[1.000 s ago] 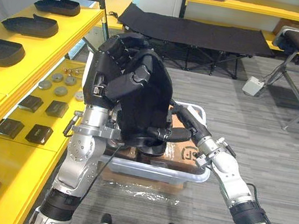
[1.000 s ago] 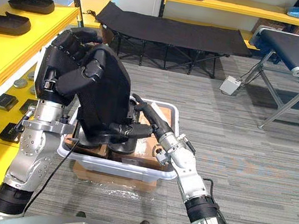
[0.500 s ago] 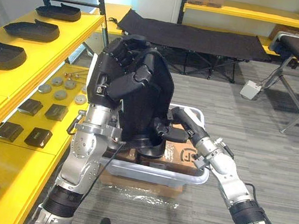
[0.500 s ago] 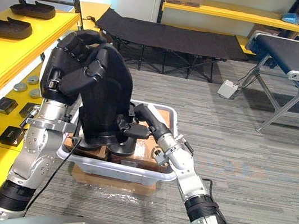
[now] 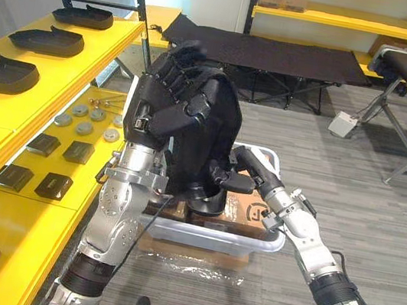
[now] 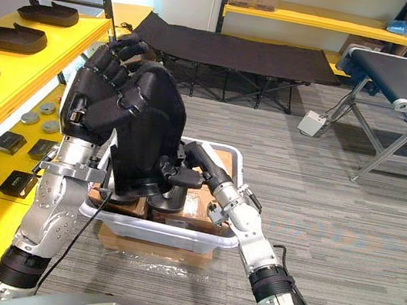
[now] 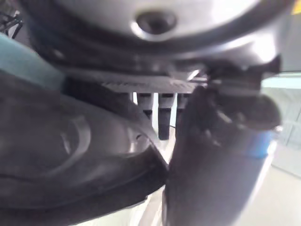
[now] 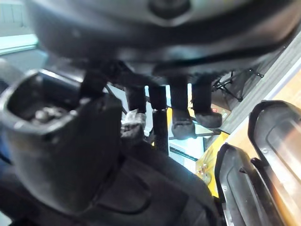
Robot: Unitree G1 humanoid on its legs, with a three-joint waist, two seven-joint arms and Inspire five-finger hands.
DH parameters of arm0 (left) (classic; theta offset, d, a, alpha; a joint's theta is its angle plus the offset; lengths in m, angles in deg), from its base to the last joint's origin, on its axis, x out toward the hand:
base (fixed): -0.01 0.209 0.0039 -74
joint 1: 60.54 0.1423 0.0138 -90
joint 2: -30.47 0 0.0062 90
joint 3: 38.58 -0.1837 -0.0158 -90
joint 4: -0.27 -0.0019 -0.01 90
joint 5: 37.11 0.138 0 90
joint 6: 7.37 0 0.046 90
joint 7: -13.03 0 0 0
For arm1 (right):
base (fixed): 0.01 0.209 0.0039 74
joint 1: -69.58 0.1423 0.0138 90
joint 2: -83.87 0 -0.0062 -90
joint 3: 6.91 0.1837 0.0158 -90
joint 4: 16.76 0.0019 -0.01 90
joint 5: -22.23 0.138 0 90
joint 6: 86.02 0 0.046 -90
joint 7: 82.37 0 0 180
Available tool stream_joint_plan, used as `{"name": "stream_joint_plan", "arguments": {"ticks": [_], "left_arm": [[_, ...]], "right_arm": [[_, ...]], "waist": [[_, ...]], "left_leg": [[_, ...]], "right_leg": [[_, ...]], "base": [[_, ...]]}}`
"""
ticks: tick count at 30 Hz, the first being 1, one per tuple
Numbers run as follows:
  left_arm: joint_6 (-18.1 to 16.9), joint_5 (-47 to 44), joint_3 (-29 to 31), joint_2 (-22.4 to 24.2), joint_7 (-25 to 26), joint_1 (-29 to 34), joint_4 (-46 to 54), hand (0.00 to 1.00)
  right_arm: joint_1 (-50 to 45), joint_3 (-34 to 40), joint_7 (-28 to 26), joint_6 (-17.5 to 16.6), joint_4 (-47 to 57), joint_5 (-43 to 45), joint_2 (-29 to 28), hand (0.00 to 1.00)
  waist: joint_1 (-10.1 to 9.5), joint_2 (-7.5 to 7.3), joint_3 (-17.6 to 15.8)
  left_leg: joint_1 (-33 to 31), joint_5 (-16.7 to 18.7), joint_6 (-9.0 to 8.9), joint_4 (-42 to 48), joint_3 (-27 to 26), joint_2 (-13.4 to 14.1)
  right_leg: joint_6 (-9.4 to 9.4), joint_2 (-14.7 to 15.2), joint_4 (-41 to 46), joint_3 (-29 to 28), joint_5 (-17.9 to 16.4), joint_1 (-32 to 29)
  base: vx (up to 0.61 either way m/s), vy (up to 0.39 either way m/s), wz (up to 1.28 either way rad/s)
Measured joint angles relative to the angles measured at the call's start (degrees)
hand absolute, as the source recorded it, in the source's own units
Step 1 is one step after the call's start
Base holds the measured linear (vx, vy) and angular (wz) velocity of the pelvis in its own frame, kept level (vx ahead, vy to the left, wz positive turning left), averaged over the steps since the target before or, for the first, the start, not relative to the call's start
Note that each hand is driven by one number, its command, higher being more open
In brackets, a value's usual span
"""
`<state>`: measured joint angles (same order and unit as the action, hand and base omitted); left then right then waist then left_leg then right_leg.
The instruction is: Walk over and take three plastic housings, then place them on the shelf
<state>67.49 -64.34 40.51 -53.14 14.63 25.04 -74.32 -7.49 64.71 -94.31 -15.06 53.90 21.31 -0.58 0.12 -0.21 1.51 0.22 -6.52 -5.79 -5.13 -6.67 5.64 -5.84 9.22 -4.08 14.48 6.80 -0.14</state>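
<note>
I hold one black plastic housing above the bin with both hands.

In the left eye view, my left hand (image 5: 167,100) is raised, its fingers partly open beside the upper part of the black plastic housing (image 5: 207,141), which stands almost upright above the white bin (image 5: 228,239) on the floor. My right hand (image 5: 240,172) comes from the right and pinches the lower edge of the housing. Three more housings (image 5: 47,40) lie in a row on the yellow shelf (image 5: 96,46) to the left. The right eye view shows the same grasp. In the left wrist view, the fingers (image 7: 163,120) curl behind the housing's curved shell. In the right wrist view, the fingers (image 8: 181,110) reach over the shell and the thumb is near them; other housings (image 8: 263,155) lie below.
</note>
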Motion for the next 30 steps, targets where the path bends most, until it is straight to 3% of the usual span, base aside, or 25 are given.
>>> {"name": "stream_joint_plan", "arguments": {"ticks": [6, 16, 19, 20, 27, 30], "left_arm": [[3.69, -0.25, 0.05, -0.52, -4.86, 0.01, -1.72, 1.00], [6.90, -1.94, -0.04, -2.22, -7.51, 0.53, -5.44, 1.00], [9.45, -1.93, 0.13, -2.80, -9.06, 0.59, -5.53, 1.00], [10.09, -1.92, 0.14, -2.95, -9.34, 0.62, -5.53, 0.00], [19.31, -1.40, -1.46, -6.42, -13.88, 0.75, -9.51, 0.00], [21.16, -1.40, -2.86, -8.87, -15.50, 0.75, -11.83, 0.00]], "right_arm": [[-0.50, 1.67, 0.10, 0.01, 0.01, -0.12, -0.07, 0.00], [-0.94, 3.81, 1.08, 0.01, 0.07, -0.52, -0.03, 0.00], [-0.94, 3.97, 1.45, 0.01, 0.08, -0.52, -0.02, 0.00], [-0.94, 4.03, 1.49, 0.01, 0.08, -0.52, -0.01, 0.00], [-0.97, 4.44, 2.74, 0.39, 0.18, -0.52, 1.12, 0.00], [-0.97, 4.18, 2.87, 0.77, 0.21, -0.52, 2.54, 0.00]], "waist": [[-0.08, -0.01, 0.00], [0.06, -0.02, -0.02], [0.04, -0.04, -0.04], [0.03, -0.05, -0.04], [-0.11, -0.14, -0.36], [-0.10, -0.05, -0.63]], "left_leg": [[-0.01, 0.04, -0.04, 0.00, -0.20, 0.03], [-0.25, 0.18, -0.18, 0.02, -0.75, 0.08], [-0.25, 0.21, -0.19, 0.02, -0.75, 0.08], [-0.25, 0.22, -0.20, 0.02, -0.75, 0.08], [-0.70, 0.43, -0.31, 0.02, -0.59, 0.87], [-0.70, 0.56, -0.49, 0.03, -0.67, 1.02]], "right_leg": [[-0.04, -0.04, 0.01, -0.32, -0.02, -0.18], [0.07, -0.11, 0.08, -0.84, 0.16, -0.75], [0.06, -0.11, 0.09, -0.84, 0.15, -0.74], [0.06, -0.11, 0.09, -0.84, 0.15, -0.74], [0.09, -0.48, -0.11, -0.67, 0.12, -0.84], [0.18, -0.73, -0.26, -0.70, 0.13, -0.82]], "base": [[0.00, 0.000, -0.01], [0.00, 0.000, -0.03], [0.00, 0.000, 0.00], [0.00, 0.000, 0.00], [0.00, 0.000, 0.01], [0.00, 0.000, 0.00]]}}
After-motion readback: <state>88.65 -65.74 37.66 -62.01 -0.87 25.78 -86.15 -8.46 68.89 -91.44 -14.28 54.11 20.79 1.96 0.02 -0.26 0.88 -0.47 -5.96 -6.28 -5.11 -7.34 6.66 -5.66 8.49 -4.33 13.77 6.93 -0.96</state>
